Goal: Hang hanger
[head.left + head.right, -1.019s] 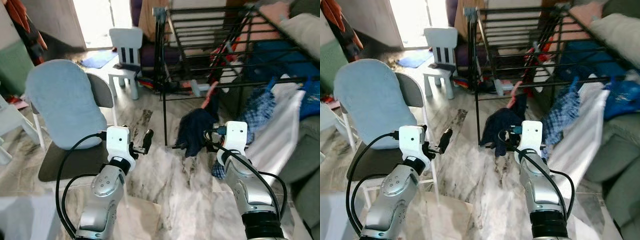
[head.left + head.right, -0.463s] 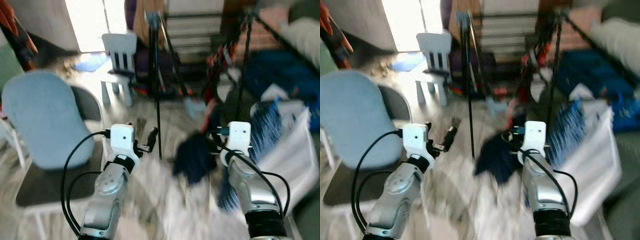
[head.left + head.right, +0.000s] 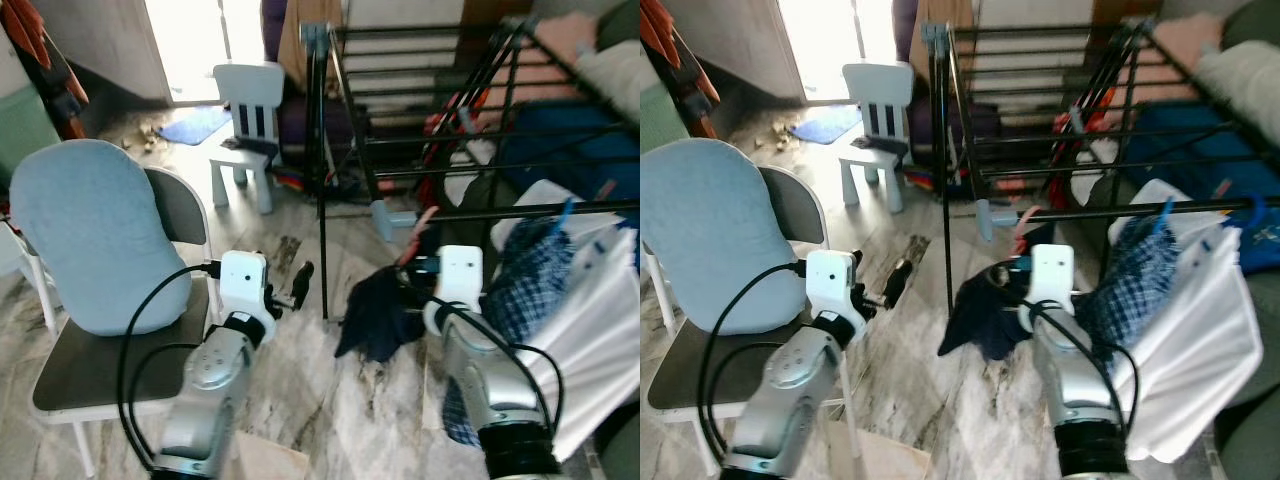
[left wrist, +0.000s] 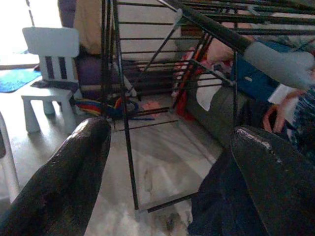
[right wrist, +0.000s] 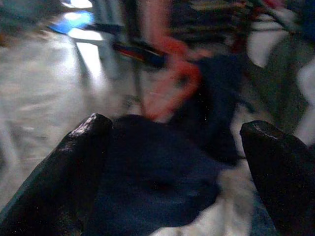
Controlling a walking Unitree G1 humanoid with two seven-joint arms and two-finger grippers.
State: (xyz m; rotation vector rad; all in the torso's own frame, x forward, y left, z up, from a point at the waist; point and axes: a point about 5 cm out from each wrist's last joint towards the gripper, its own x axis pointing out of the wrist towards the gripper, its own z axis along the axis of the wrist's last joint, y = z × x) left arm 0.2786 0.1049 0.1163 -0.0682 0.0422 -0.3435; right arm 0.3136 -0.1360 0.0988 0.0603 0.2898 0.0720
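Hanger (image 3: 419, 228), salmon pink, carried a dark navy garment (image 3: 378, 312) and hung low in front of the robot's right arm, just beside a leg of the black drying rack (image 3: 440, 130) and under its lower rail. In the blurred right wrist view the pink hook (image 5: 170, 81) rose above the navy cloth, which filled the gap between the two black fingers (image 5: 64, 162). The right claw (image 3: 408, 298) sat against the garment with its fingers spread wide; whether it actually gripped the hanger could not be told.

The left claw (image 3: 298, 283) was raised at about the same height, fingers apart and holding nothing, pointing toward the rack's front leg. A checked blue cloth (image 3: 520, 290) and a white cloth (image 3: 590, 330) draped from the rack on the robot's right. On the robot's left stood a chair (image 3: 120, 340) with a pale blue cushion (image 3: 95, 235) propped on its back. A small white child's chair (image 3: 245, 125) stood farther away on the marble floor (image 3: 330, 400), near a bright doorway.
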